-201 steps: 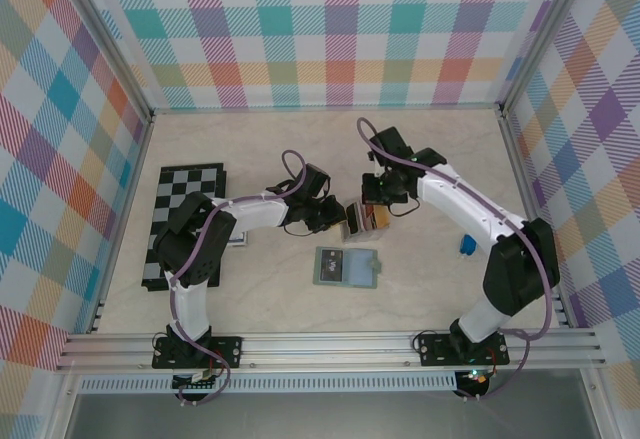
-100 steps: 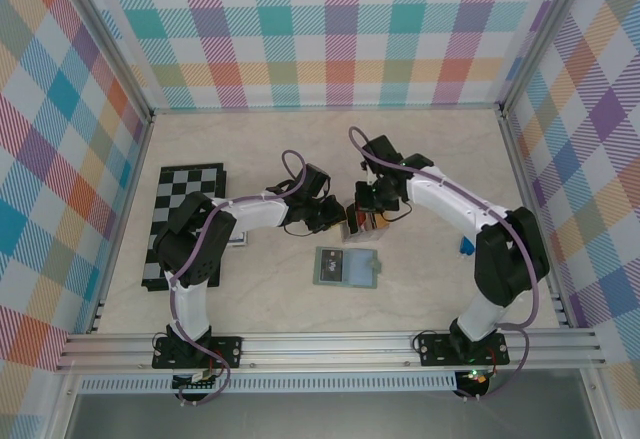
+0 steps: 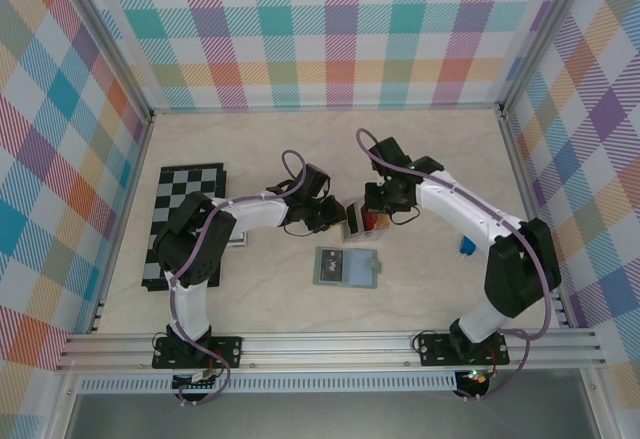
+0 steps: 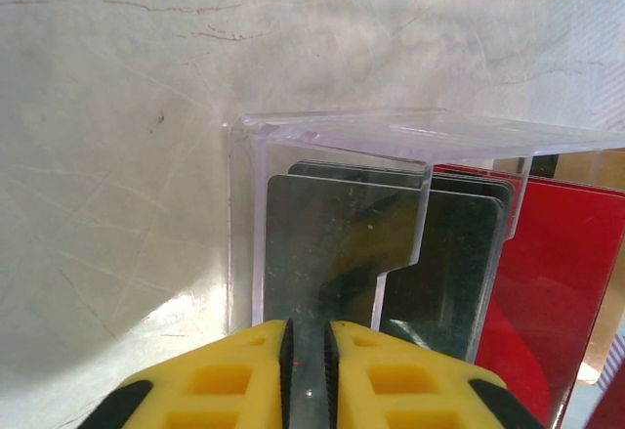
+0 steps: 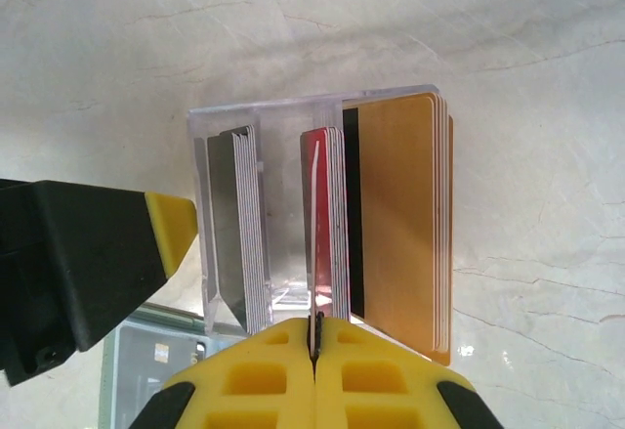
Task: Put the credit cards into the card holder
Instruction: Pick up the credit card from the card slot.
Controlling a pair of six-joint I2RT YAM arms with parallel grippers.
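- Right hand (image 5: 314, 339) — clamped on a red card (image 5: 322, 204) — has eased back at the clear rack (image 5: 293, 107), mid-worktop; a card looks ready to be drawn out.
- Left hand (image 4: 308, 339) nearly together at the rack's end; grip cannot be told.
- Card holder (image 3: 346, 266) waits just toward the near edge.

Catalogue entry, 2 arms. Left arm (image 3: 240, 211) and right arm (image 3: 462, 209): white shell links alternating with black joint housings, each mounted on a black base plate (image 3: 197, 351). A purple-grey cable (image 3: 289, 154) runs along each arm in loose loops. Left pincer (image 4: 306, 336) and right pincer (image 5: 314, 336): black finger bodies with yellow moulded tips that have square recessed pockets.
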